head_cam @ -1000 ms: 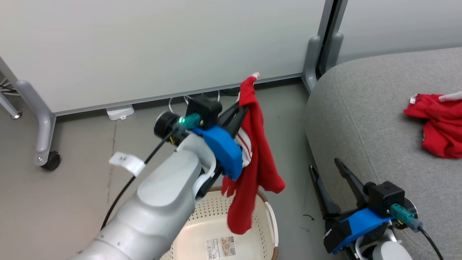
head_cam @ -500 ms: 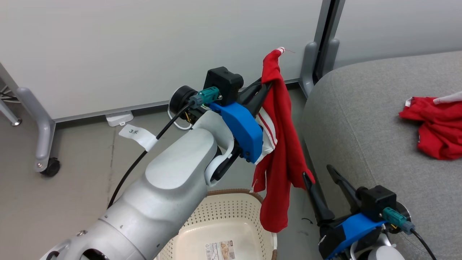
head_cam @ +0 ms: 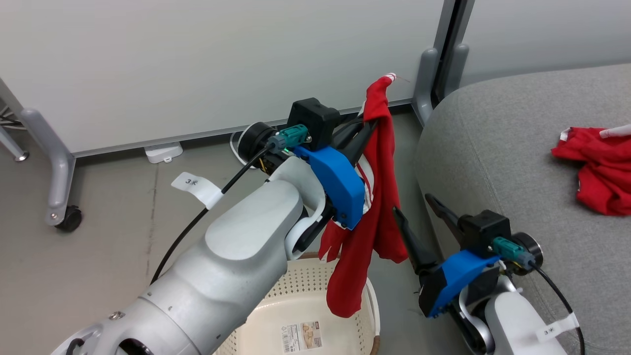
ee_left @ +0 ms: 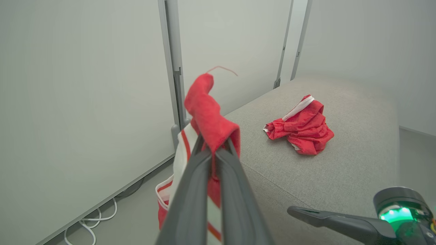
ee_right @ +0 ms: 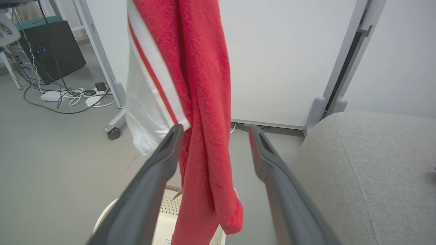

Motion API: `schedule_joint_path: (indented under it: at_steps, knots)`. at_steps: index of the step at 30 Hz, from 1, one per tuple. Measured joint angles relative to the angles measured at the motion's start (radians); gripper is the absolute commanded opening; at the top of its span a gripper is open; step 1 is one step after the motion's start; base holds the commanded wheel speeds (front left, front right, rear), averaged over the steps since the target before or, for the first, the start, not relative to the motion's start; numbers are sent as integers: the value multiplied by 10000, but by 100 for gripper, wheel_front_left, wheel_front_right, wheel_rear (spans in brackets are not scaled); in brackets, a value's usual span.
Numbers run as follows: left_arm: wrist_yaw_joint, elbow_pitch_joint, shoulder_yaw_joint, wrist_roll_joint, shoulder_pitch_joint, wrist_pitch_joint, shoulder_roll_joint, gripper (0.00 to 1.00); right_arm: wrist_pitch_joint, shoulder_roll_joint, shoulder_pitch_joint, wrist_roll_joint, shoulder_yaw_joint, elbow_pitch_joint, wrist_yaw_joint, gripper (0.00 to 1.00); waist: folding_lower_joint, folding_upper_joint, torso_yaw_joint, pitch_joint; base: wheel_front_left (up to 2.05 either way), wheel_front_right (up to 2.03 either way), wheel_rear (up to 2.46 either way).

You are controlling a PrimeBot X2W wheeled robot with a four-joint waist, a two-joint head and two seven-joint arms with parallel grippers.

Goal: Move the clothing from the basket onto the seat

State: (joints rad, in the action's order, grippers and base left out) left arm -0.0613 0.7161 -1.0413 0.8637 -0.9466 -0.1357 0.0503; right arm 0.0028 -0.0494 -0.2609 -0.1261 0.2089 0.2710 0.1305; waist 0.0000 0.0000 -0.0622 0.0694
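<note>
Compared with a second ago, the left pincer point(head_cam: 369, 125) is seen higher and nearer the seat point(head_cam: 493, 148), and the held garment point(head_cam: 379, 197) has been carried along with it. The right pincer point(head_cam: 411, 204) has been moved level from the lower corner to just beside the hanging cloth. The second garment point(head_cam: 599, 170) is left crumpled on the seat as before.

A plain grey floor point(head_cam: 98, 246) is shown, backed by pale wall panels point(head_cam: 197, 64) on grey legs with castors point(head_cam: 69, 219). Loose cables point(ee_right: 64, 95) are seen at the foot of the panels.

The left arm is stretched forward and up, and its pincer is pressed together on a red fold near the garment's top (a tip of cloth stands above the fingers). The rest hangs straight down, red with white stripes, and its hem dangles over the far rim of the basket point(head_cam: 305, 281) on the floor below. The right pincer is held spread, with its fingers angled up toward the cloth. Whether they touch it cannot be told.
</note>
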Motion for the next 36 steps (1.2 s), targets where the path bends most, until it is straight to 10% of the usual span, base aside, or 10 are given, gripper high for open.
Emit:
schedule_joint_path:
  at_steps: [22, 23, 25, 36]
  knots:
    - [125, -155, -1028, 918, -194, -217, 2, 0, 40, 0, -3571, -1131, 1490, 4656, 0, 100, 1, 0, 235, -4, 0, 0, 0]
    - [153, -157, -1064, 965, -214, -219, 0, 0, 8, -2, -3691, -1260, 1661, 4834, 0, 95, 1, 0, 235, -2, 0, 0, 0]
    - [169, -157, -1122, 1035, -254, -247, 4, 0, -192, 8, -3923, -1452, 1825, 5156, 0, 0, 1, 0, 236, -6, 0, 0, 0]
    - [203, 94, -1436, 1319, -346, -418, 2, 0, -963, 2, -4393, -2207, 2406, 6332, 0, 0, 0, 0, 165, -151, 0, 0, 0]
